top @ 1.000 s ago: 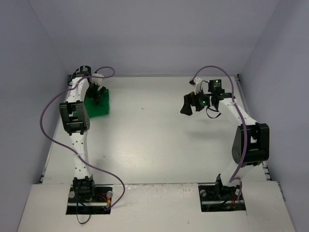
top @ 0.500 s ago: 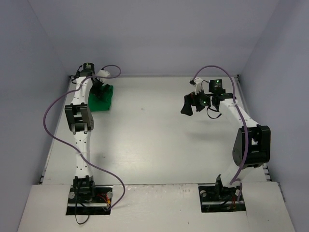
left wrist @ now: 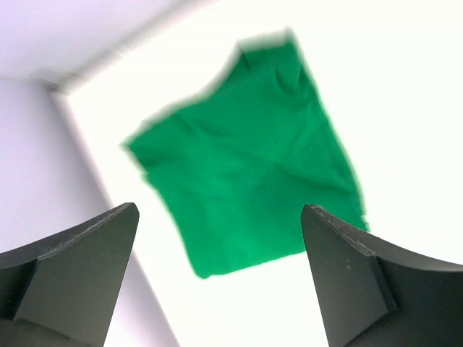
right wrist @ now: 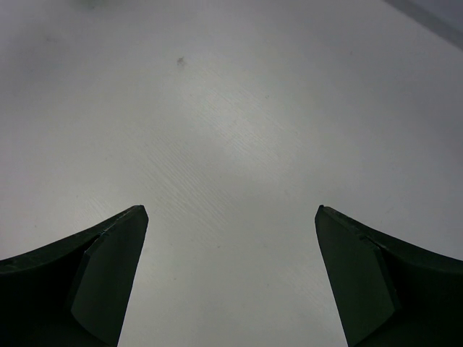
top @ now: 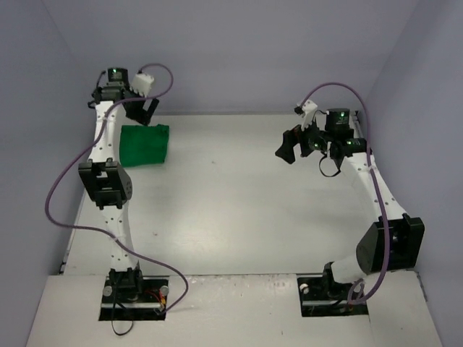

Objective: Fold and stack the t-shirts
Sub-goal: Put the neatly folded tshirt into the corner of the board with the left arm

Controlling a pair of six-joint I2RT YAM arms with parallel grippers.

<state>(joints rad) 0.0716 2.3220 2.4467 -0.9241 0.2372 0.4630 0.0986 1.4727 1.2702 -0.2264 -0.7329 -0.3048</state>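
The green t-shirt [top: 145,144] lies folded into a rough square at the table's far left, close to the left wall. It also shows in the left wrist view [left wrist: 249,152], flat and wrinkled. My left gripper [top: 139,108] is open and empty, raised above the shirt's far edge and apart from it [left wrist: 219,210]. My right gripper [top: 291,144] is open and empty, held above the bare table at the right [right wrist: 230,210].
The white table [top: 239,210] is enclosed by lavender walls on the left, back and right. A small dark speck [right wrist: 180,62] marks the table below the right gripper. Purple cables loop off both arms.
My left gripper has risen off the shirt toward the back wall, leaving the shirt fully uncovered. My right arm has lifted and shifted slightly right.
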